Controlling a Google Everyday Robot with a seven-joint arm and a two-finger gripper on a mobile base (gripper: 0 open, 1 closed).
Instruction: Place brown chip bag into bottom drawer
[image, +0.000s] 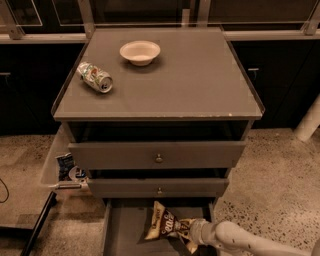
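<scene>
The brown chip bag (167, 227), dark brown with cream-yellow ends and white lettering, is inside the open bottom drawer (122, 232) at its right half, tilted, its left end over the drawer floor. My gripper (189, 231) comes in from the lower right on a white arm and is at the bag's right end, shut on it. The two upper drawers with brass knobs are slightly pulled out above it.
On the cabinet top stand a white bowl (140, 52) and a lying can (95, 77). A bin with a blue-white packet (65, 165) hangs at the cabinet's left side. A white post (309, 120) stands at right. Speckled floor lies around.
</scene>
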